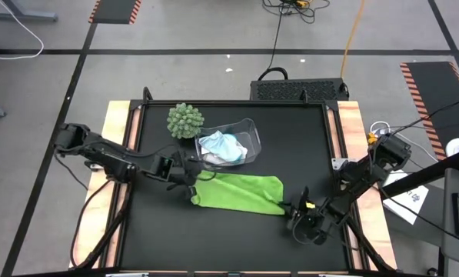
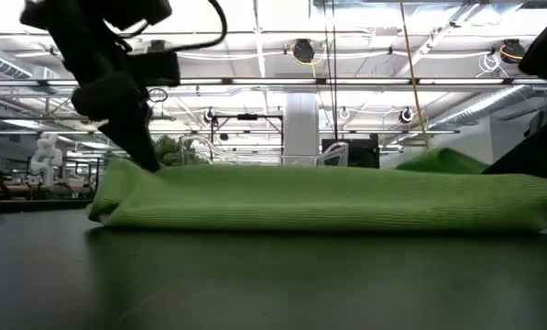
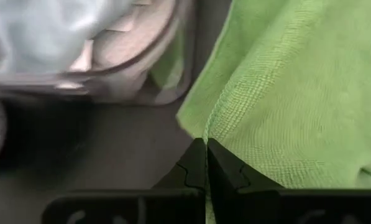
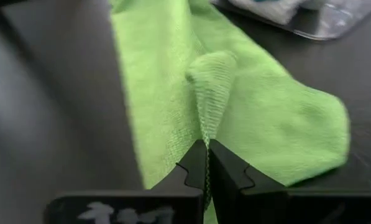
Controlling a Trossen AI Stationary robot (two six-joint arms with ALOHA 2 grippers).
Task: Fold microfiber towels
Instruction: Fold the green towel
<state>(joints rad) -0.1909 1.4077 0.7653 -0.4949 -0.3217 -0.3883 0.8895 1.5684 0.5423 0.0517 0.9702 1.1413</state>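
I see the lime green towel (image 1: pixel 241 192) folded mid-table, both grippers pinching it: left gripper (image 1: pixel 192 183) at 1 end, right gripper (image 1: pixel 291 208) at the other. The clear bin (image 1: pixel 248 129) holds the blue towel (image 1: pixel 227 146).

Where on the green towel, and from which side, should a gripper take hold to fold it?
Take the green towel at its short ends, coming down from above at each end. It lies as a long flat strip, so the thin end edges are what two fingers can pinch. The left gripper and right gripper are each shut on an end edge this way.
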